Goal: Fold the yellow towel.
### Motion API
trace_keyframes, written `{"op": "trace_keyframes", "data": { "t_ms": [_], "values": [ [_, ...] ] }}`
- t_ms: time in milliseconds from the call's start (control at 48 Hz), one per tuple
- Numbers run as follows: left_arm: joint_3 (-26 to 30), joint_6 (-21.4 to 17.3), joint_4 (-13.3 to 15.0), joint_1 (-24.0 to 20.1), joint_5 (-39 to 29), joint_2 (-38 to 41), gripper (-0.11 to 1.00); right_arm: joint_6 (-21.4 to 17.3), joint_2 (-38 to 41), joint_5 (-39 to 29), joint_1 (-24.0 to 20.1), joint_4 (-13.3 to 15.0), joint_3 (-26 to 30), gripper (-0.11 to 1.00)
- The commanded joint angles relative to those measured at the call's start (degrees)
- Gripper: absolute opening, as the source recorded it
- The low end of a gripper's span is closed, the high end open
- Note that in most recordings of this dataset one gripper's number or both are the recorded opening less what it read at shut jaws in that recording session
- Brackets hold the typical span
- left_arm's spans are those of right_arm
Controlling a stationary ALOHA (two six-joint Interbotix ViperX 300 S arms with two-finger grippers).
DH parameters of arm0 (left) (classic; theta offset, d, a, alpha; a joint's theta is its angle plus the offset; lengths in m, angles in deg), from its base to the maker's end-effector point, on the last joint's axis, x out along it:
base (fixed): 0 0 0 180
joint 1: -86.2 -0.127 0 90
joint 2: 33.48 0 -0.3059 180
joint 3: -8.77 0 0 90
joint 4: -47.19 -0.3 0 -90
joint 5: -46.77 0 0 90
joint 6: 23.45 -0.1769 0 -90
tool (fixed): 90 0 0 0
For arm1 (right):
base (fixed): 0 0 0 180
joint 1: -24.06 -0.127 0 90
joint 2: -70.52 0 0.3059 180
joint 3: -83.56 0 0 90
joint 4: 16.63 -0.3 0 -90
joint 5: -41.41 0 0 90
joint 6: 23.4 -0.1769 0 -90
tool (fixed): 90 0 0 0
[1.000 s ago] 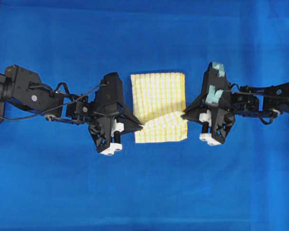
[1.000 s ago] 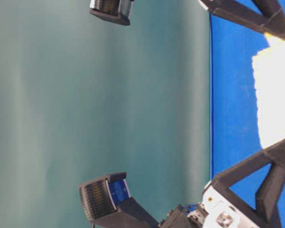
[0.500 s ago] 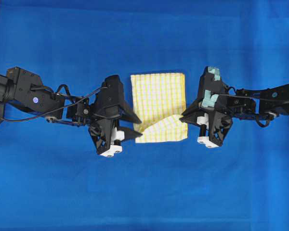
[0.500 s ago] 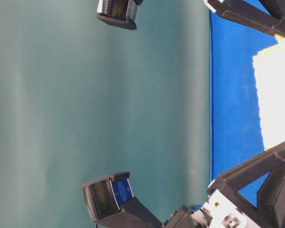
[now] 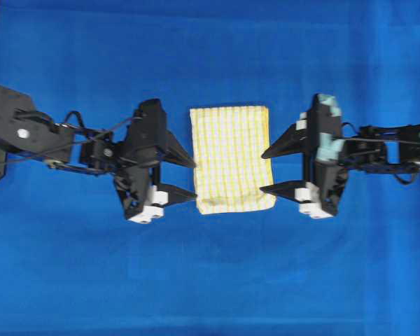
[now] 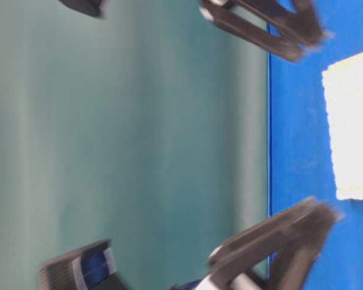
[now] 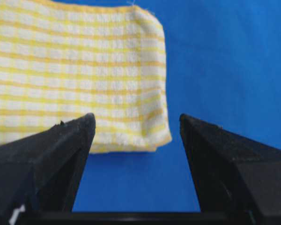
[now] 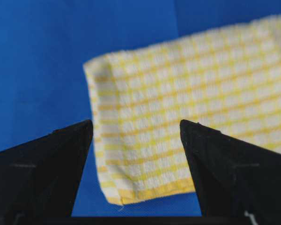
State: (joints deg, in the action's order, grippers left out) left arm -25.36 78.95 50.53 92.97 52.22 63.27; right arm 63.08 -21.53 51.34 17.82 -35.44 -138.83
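The yellow towel [image 5: 231, 159] lies flat in the middle of the blue table cover [image 5: 210, 280], folded into a neat upright rectangle, white with thin yellow checks and a yellow hem. Its bottom edge bulges a bit at the right corner, so it's not perfectly square.

The left gripper [image 5: 194, 179] sits just beside the towel's left edge and the right gripper [image 5: 264, 171] just beside its right edge. Both have their jaws spread wide with nothing between them, and neither one touches the cloth.

The overhead view is the only one with both arms and the whole towel in 1 shot. The left wrist view [image 7: 79, 70] gets close enough to see a doubled, rounded corner with layers stacked at the hem. The right wrist view [image 8: 187, 108] has another folded corner, a little blurry. The table-level view is turned sideways and smeared; the towel [image 6: 351, 133] is just a pale slab there, with a green wall [image 6: 127, 145] behind the table.
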Motion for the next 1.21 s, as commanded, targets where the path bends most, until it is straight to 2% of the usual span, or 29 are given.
{"op": "trace_keyframes", "data": {
  "t_ms": [0, 313, 500, 667, 938, 1188],
  "values": [
    [-0.6, -1.1, -0.2, -0.4, -0.7, -4.6, 0.65, 2.0, -6.2, -1.4, 0.4, 0.5, -0.7, 0.74],
    [-9.0, -6.7, -0.2, -1.5, 0.4, -18.4, 0.65, 8.7, -27.1, -9.4, 4.5, 0.9, -7.8, 0.74],
    [-15.2, -9.1, -0.2, -1.9, 2.2, -27.4, 0.65, 9.5, -37.6, -18.5, 7.7, 3.7, -9.7, 0.74],
    [-20.1, -10.0, -0.2, -2.0, 2.1, -36.7, 0.65, 9.5, -44.6, -23.9, 10.7, 6.4, -11.4, 0.74],
    [-29.3, -11.1, -0.2, -2.1, 1.8, -51.4, 0.65, 9.5, -53.2, -26.3, 11.4, 7.6, -16.8, 0.74],
    [-34.1, -11.2, -0.3, -2.1, -0.6, -59.2, 0.65, 9.1, -53.4, -25.0, 11.3, 7.2, -17.4, 0.74]
  ]
}}
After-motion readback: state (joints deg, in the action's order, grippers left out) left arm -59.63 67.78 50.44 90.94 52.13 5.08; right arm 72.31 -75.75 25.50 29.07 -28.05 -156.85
